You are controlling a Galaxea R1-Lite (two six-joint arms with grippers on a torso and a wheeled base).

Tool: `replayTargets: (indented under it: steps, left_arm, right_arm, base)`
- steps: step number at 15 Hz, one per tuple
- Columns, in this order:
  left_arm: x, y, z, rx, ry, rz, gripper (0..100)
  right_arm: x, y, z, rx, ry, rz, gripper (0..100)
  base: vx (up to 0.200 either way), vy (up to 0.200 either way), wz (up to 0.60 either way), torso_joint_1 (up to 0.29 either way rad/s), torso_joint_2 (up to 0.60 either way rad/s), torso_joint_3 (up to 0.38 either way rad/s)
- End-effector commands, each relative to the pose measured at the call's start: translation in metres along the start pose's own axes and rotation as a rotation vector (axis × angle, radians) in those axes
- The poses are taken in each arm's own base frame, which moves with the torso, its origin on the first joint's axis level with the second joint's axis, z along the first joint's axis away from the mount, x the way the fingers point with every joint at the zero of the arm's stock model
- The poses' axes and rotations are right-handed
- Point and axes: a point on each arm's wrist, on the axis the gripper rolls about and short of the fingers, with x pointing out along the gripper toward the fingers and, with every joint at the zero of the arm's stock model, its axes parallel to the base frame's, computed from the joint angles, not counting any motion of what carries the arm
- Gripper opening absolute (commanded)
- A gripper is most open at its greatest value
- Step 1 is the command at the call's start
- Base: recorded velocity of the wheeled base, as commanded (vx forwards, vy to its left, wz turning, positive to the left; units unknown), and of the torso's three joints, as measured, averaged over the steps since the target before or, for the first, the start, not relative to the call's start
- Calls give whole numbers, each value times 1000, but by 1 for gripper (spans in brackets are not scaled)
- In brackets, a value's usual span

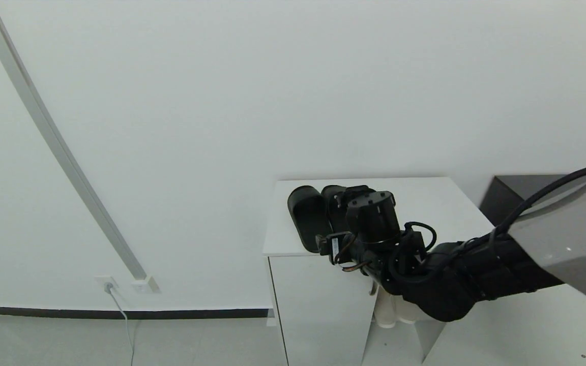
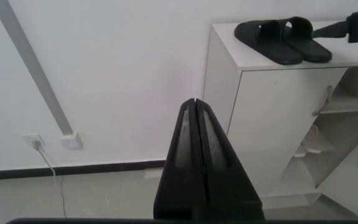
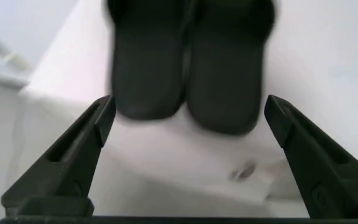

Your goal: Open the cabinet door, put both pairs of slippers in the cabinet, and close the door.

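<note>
A pair of black slippers [image 1: 309, 217] lies side by side on top of the white cabinet [image 1: 440, 203]. My right gripper [image 3: 189, 106] is open just in front of the black slippers [image 3: 188, 68], one finger on each side of the pair, not touching them. In the head view the right gripper [image 1: 346, 198] is largely hidden behind its wrist. My left gripper [image 2: 195, 124] is shut on nothing, low and off to the cabinet's left. A pair of white slippers [image 2: 309, 142] rests on a shelf inside the cabinet [image 2: 278, 112].
The cabinet's right door [image 1: 496, 330] stands open; the left panel [image 1: 323, 305] is shut, with a handle [image 2: 324, 99] at its edge. A wall socket and cable [image 1: 107, 287] are at the lower left. A dark box [image 1: 517, 195] stands right of the cabinet.
</note>
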Motion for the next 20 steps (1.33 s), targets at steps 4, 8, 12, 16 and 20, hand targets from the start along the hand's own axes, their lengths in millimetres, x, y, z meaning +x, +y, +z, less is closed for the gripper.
replayTargets:
  steps: [4,8,12,16,20]
  left_arm:
    - [0,0,0,-2,1,0,0]
    - [0,0,0,-2,1,0,0]
    - [0,0,0,-7,1,3,0]
    - [0,0,0,-7,1,4,0]
    - [0,0,0,-7,1,4,0]
  right_arm:
    - [-23,5,10,37,19,66,100]
    - [-3,8,-15,20,36,58,100]
    - [23,11,-45,6,54,43,100]
    - [49,11,-54,-9,-16,39,100]
    - [87,8,-48,-14,-84,-34,100]
  base:
    - [100,0,0,1,-1,2]
    - [200,0,0,-2,-2,5]
    - [150,0,0,11,8,-2]
    - [0,0,0,0,0,0]
    - [0,0,0,0,0,0]
